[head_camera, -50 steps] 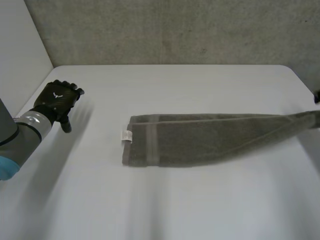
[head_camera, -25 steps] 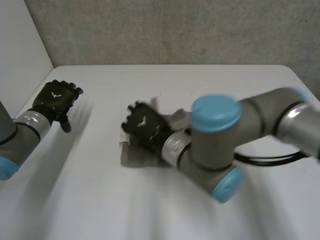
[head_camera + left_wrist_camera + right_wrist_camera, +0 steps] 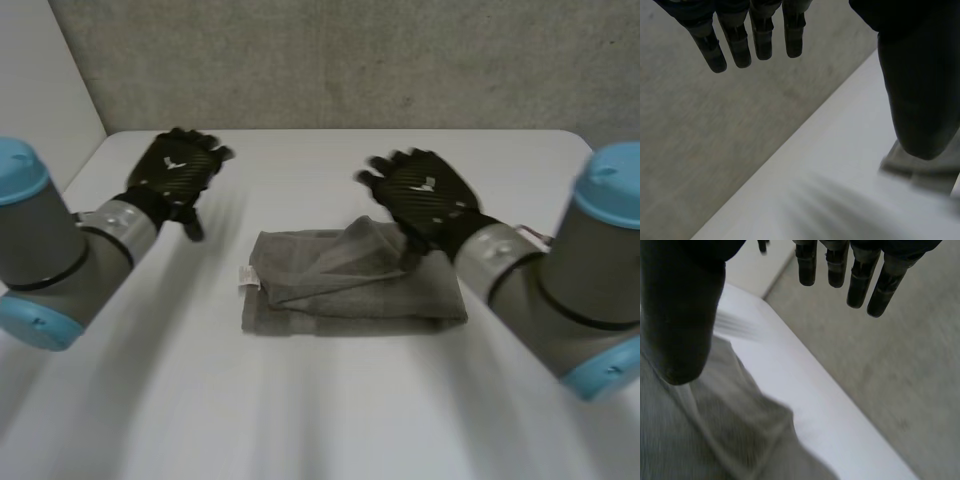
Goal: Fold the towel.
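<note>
Two black robot hands hang over the white table (image 3: 300,410), and neither holds anything. The left robot hand (image 3: 175,172) is toward the table's far left corner, clear of the cloth, with its fingers (image 3: 740,42) straight and spread. The right robot hand (image 3: 425,195) is above the far right part of the towel (image 3: 350,290), its fingers (image 3: 860,280) straight and its thumb off the fabric. The grey towel lies folded and rumpled at the table's middle, with a small white label (image 3: 247,276) on the edge facing the table's left side.
</note>
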